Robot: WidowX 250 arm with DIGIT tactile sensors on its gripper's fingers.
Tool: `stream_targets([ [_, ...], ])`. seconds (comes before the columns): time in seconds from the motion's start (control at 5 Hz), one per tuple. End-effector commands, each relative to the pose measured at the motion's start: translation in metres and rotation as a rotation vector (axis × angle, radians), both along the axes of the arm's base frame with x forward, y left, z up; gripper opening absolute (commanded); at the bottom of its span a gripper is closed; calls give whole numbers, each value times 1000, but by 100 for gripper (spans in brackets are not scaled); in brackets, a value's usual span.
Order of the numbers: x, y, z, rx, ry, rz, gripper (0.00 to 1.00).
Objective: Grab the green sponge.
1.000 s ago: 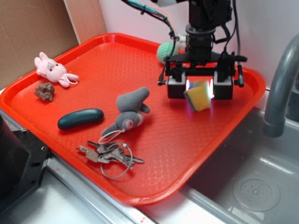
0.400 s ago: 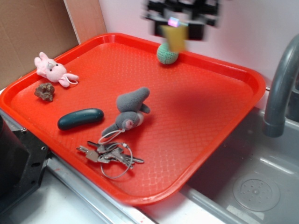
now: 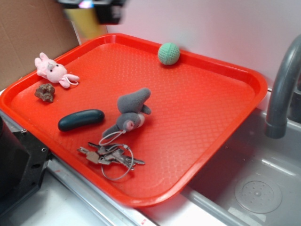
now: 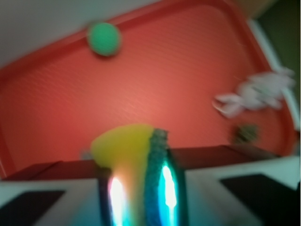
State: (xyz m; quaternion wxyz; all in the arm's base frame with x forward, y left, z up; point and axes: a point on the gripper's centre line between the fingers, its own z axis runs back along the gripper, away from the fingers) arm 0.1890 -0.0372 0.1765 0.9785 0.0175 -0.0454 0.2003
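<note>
Sponge held aloft: the hand [image 4: 139, 197] is clamped tight on the green sponge [image 4: 128, 150], its yellow foam and dark scouring face squeezed between the fingers, high above the red tray's [image 3: 221, 117] far left corner. On that tray a green ball [image 3: 169, 53] lies by the far rim, with a grey plush toy [image 3: 130, 114] near the centre.

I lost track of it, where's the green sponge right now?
The green sponge is pinched in the gripper, lifted off the red tray, blurred at the exterior view's top left.
</note>
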Motion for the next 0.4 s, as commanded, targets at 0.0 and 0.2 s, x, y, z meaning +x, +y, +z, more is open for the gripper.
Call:
stream_targets([
  [0.0,-30,12,22,0,0,-11,0],
  [0.2,-20,22,22,30,42,-20,0],
])
